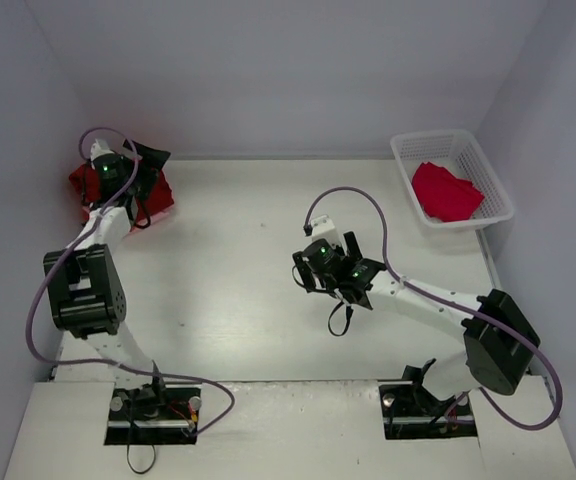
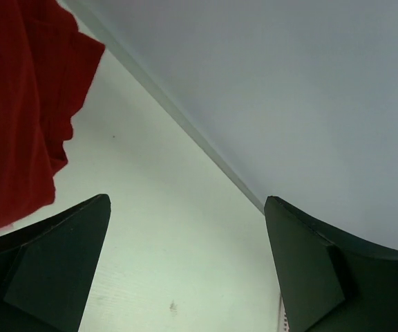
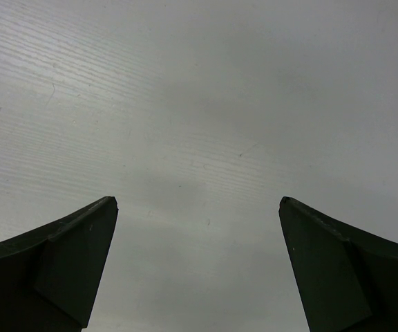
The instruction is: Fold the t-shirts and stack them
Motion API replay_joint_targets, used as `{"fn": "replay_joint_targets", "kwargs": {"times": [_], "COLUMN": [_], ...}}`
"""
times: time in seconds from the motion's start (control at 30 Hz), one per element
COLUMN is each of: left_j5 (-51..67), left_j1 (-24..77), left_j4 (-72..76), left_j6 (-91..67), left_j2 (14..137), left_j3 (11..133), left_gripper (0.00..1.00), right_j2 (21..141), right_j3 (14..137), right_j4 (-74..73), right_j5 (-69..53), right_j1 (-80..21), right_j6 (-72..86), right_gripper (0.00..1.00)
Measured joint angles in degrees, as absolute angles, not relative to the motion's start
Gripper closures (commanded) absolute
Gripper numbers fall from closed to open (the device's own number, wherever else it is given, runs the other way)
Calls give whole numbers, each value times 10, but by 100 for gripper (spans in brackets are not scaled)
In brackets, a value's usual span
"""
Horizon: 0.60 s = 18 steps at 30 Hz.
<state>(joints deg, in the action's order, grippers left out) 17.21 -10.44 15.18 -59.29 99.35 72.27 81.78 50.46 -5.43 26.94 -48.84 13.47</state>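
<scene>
L end effector [image 2: 186,199] is seen spread wide, nothing btwn the fingers. A dark red t-shirt [image 2: 12,104] is bunched just beside one finger, at the far-left corner of the bench [image 1: 228,260], by the wall [image 2: 289,83]. R end effector [image 3: 197,199] is likewise held wide, nothing gripped, over bare bench. A crimson t-shirt [image 1: 446,190] is seen crumpled inside the white lattice basket [image 1: 400,150], far-right corner.

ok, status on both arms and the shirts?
Left gripper open, at dark red shirt, far-left corner. Right gripper open over table, holding nothing. Crimson shirt lies in basket. Nothing in the way.
</scene>
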Motion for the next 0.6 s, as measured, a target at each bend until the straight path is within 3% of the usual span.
{"fn": "replay_joint_targets", "kwargs": {"times": [0.3,0.6], "left_j5": [184,219], "left_j1": [-134,-187], "left_j4": [173,212], "left_j6": [-601,-632], "left_j2": [1123,1168], "left_j3": [763,804], "left_gripper": [12,12], "right_j2": [820,821], "right_j3": [505,505], "right_j4": [-54,-54], "right_j5": [270,270], "right_j1": [-488,-488], "right_j6": [135,135], "right_gripper": [0,0]}}
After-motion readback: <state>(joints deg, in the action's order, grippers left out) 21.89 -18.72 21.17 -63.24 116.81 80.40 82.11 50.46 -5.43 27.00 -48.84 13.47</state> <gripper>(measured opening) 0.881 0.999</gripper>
